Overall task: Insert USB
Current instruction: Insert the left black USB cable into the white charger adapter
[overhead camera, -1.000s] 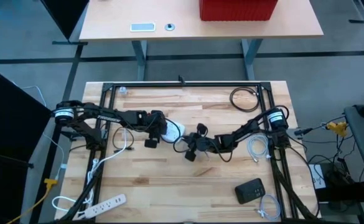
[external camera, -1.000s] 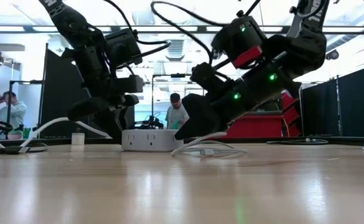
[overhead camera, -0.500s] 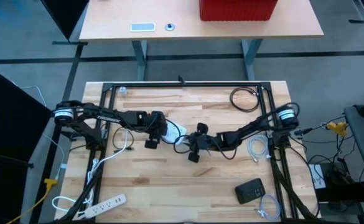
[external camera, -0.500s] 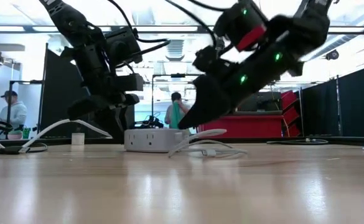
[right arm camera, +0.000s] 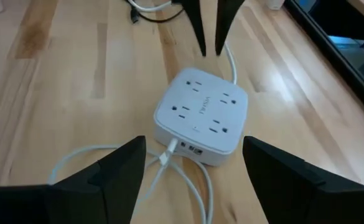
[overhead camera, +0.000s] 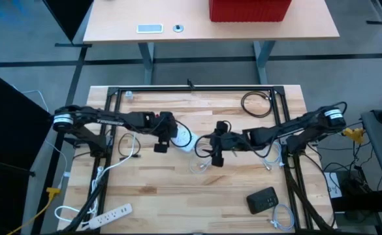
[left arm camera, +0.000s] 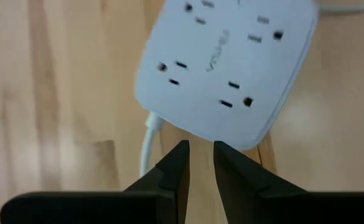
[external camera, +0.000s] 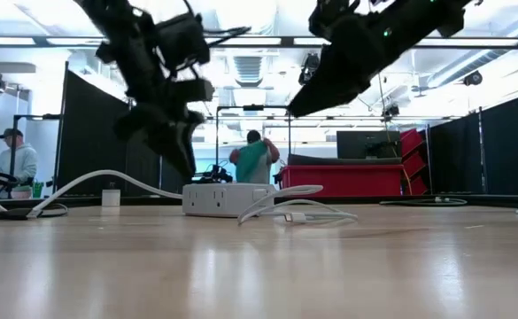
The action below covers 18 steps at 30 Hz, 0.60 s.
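- Power strip [right arm camera: 201,115]: a white, square block with four outlets on top, lying flat near the middle of the worktop [overhead camera: 177,189]. USB ports sit in the side wall that faces the right arm.
- USB cable [right arm camera: 169,151]: white; its plug appears seated in a port on that side wall, and the slack loops over the wood toward the right arm. In the low view the same cable [external camera: 294,211] trails from the strip across the worktop.
- Right gripper [right arm camera: 194,171]: raised clear of the table, fingers spread wide, holding nothing. The strip's port side lies straight ahead of it and between the lines of its two fingers.
- Left gripper [left arm camera: 199,168]: poised just above the strip's opposite edge, where the strip's own power cord [left arm camera: 149,138] leaves. Its fingers are nearly together with a narrow slit between them, and nothing is seen in that slit. In the right wrist view its tips show as two dark points beyond the strip.
- Governing relation: plug and port lie on the right gripper's side, with the plug's long axis running roughly along that gripper's line of approach. The left gripper is closer to the strip but stands behind it, well placed only to brace it.
- Judgement: the insertion looks complete or nearly so; any further seating push would fall to the right arm.
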Each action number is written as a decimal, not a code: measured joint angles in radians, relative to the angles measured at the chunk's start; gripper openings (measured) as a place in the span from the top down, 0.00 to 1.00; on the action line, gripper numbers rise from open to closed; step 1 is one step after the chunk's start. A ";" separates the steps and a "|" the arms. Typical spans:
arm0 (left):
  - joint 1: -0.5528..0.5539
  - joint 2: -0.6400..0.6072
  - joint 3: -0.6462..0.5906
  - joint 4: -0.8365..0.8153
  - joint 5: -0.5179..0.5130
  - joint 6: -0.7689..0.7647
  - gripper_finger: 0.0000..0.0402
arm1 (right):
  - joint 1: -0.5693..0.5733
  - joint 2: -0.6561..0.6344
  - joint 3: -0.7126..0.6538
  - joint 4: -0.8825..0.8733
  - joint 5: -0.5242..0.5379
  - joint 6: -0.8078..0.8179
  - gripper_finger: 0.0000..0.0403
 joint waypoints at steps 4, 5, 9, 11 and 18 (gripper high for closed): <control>-0.011 -0.040 0.085 -0.082 -0.003 -0.033 0.85 | 0.002 -0.022 0.000 -0.027 -0.006 -0.004 0.40; -0.018 -0.051 0.098 -0.095 -0.003 -0.040 0.85 | 0.002 -0.022 0.000 -0.029 -0.012 -0.004 0.41; -0.065 -0.108 0.117 -0.110 0.002 -0.070 0.85 | 0.007 -0.023 -0.001 -0.059 -0.034 -0.001 0.44; -0.093 -0.133 0.116 -0.108 0.007 -0.094 0.85 | 0.009 -0.023 -0.001 -0.079 -0.037 -0.001 0.45; -0.224 -0.182 0.094 -0.046 0.015 -0.203 0.85 | 0.013 -0.032 -0.001 -0.174 -0.105 0.015 0.48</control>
